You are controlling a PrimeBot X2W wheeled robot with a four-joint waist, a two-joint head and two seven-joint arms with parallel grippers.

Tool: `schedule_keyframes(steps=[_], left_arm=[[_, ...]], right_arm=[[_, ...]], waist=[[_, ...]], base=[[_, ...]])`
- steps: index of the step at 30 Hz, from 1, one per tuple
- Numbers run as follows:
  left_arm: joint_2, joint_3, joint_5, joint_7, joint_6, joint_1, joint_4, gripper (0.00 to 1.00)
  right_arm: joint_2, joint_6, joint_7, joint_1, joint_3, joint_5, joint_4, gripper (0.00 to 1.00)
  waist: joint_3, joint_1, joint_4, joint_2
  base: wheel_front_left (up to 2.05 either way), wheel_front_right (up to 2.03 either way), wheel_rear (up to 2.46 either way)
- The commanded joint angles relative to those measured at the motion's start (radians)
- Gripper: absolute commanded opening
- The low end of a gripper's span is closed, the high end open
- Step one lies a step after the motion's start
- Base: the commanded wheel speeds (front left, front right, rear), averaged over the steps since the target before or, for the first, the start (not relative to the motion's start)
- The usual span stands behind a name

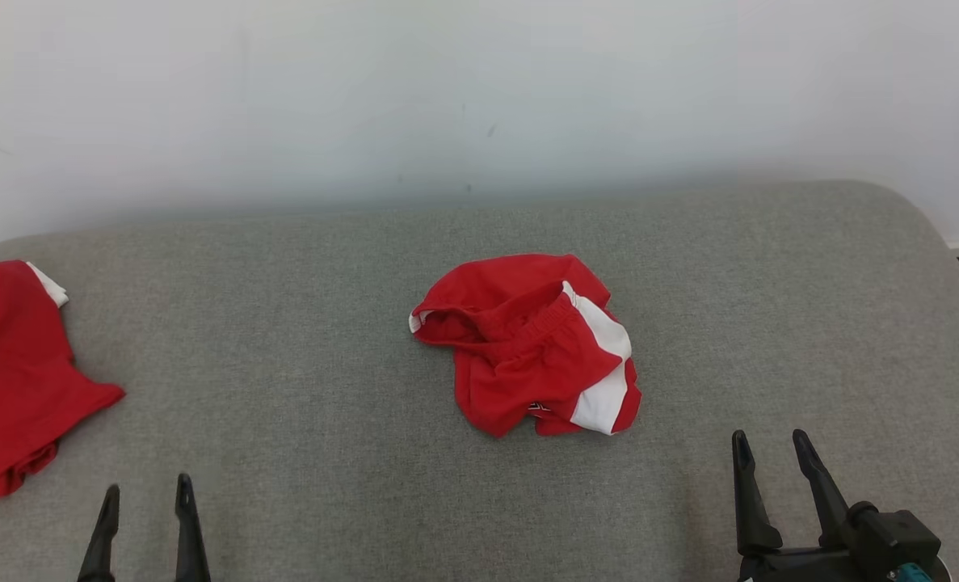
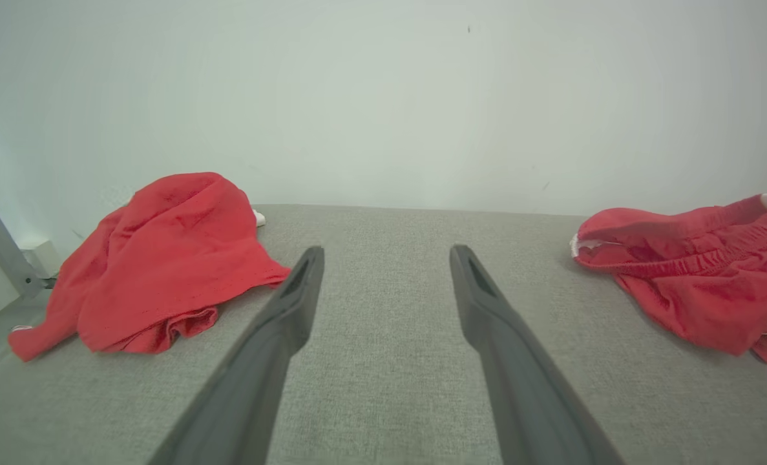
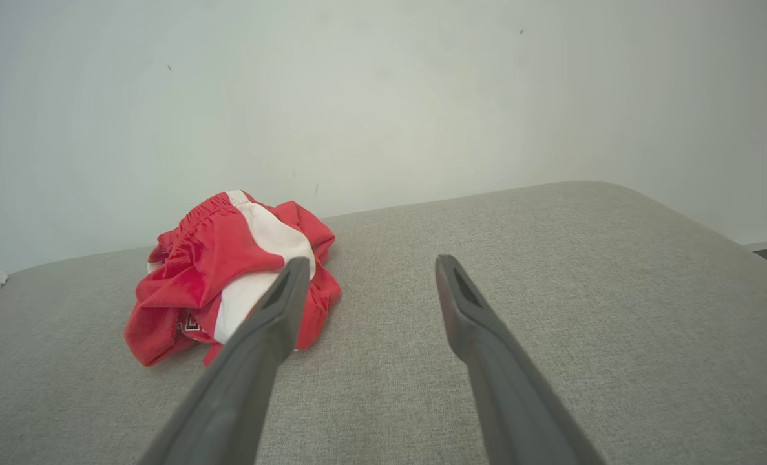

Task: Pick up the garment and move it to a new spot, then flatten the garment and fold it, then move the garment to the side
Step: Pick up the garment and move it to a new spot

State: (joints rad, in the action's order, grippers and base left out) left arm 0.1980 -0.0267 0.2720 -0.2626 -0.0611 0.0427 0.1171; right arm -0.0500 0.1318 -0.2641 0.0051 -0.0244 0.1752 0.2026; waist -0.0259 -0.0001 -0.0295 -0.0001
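Both pairs of jaws are spread and hold nothing, low over the grey woven-fabric padded surface [image 1: 301, 347]. The crumpled red shorts with white side panels and a gathered waistband [image 1: 519, 356] lie ahead of the right jaws and off to their left, nearer them than the left jaws. A good pickup would probably bring the right jaws over the raised waistband ridge (thickest fold, least slip) and pinch that alone. The other loose red cloth garment [image 1: 10, 380], ahead-left of the left jaws, is best left untouched.
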Motion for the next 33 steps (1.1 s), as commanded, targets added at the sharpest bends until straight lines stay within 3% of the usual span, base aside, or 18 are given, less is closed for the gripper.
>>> schedule_keyframes(steps=[1, 8, 19, 33], left_arm=[[-0.011, 0.015, -0.019, -0.003, 0.007, 0.025, -0.010, 1.00], [-0.056, 0.032, -0.112, -0.003, 0.055, 0.084, -0.013, 1.00], [-0.120, 0.087, -0.168, -0.003, 0.131, 0.084, 0.004, 1.00], [-0.143, 0.142, -0.197, -0.003, 0.162, 0.078, 0.011, 1.00]], right_arm=[[0.000, -0.002, -0.001, 0.009, 0.004, -0.004, -0.002, 1.00], [-0.001, -0.002, -0.001, 0.017, 0.016, -0.011, 0.001, 1.00], [-0.001, -0.002, -0.001, 0.026, 0.042, -0.010, 0.013, 1.00], [-0.001, -0.002, -0.001, 0.029, 0.044, -0.012, 0.019, 1.00]], waist=[[0.006, 0.0001, 0.001, 0.0001], [0.018, 0.0001, 0.004, 0.0001], [0.028, 0.0001, 0.009, 0.0001], [0.035, 0.0001, 0.020, 0.0001]], base=[[0.00, 0.00, 0.00], [0.00, 0.00, 0.00], [0.00, 0.00, 0.00], [0.00, 0.00, 0.00]])
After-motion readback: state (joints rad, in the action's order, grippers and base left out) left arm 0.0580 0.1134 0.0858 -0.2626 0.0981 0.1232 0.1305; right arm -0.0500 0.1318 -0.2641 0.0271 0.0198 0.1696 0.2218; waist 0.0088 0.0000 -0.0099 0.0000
